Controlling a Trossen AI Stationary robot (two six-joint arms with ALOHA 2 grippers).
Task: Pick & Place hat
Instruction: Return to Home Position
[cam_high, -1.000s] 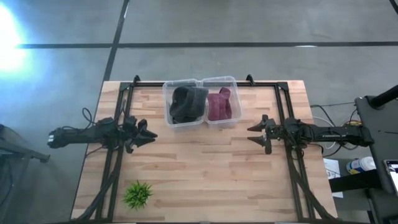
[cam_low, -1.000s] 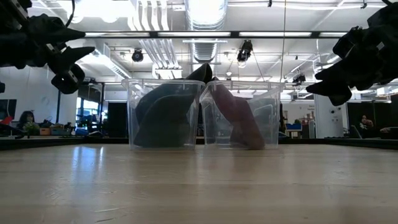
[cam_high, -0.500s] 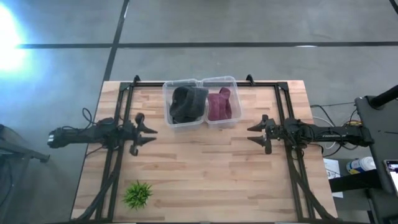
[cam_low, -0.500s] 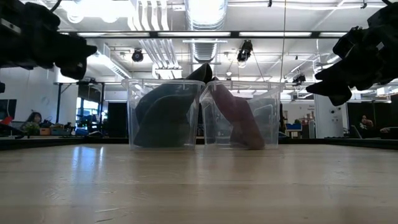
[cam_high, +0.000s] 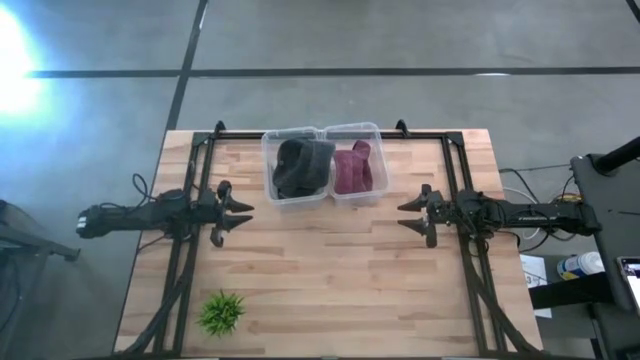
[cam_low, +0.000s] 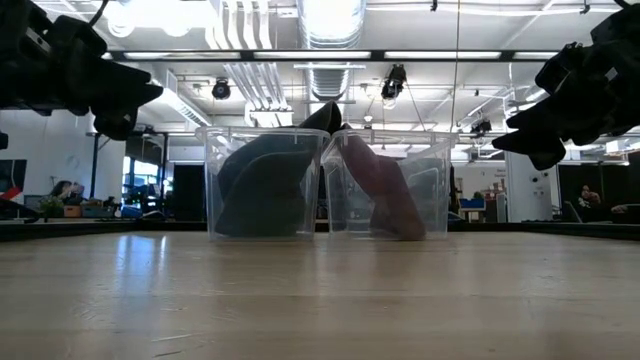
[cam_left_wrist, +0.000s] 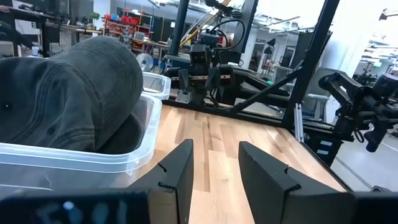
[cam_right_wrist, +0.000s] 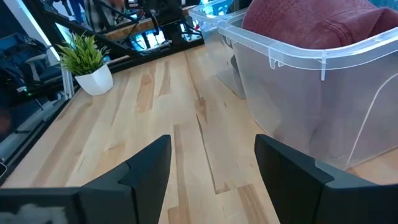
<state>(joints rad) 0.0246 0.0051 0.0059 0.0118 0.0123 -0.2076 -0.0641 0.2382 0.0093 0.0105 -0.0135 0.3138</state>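
A dark grey hat (cam_high: 300, 167) sits in a clear bin (cam_high: 271, 190) at the table's far middle, its crown rising above the rim (cam_left_wrist: 68, 87). A maroon hat (cam_high: 352, 168) fills the clear bin beside it on the right (cam_right_wrist: 311, 28). My left gripper (cam_high: 240, 214) hovers open over the left part of the table, pointing right, short of the grey hat's bin (cam_left_wrist: 214, 171). My right gripper (cam_high: 408, 214) hovers open over the right part, pointing left, near the maroon hat's bin (cam_right_wrist: 211, 168). In the low view both grippers (cam_low: 135, 98) (cam_low: 515, 135) hang well above the tabletop.
A small green plant in a white pot (cam_high: 221, 312) stands near the table's near-left corner (cam_right_wrist: 87, 59). Black frame rails (cam_high: 190, 250) run along both sides and the far edge. Bare wood (cam_high: 330, 270) lies between the grippers and toward the near edge.
My left gripper has rolled about its wrist while staying over the table's left part, so its fingers show at a different angle in the high and low views. The right arm and both hats have kept still.
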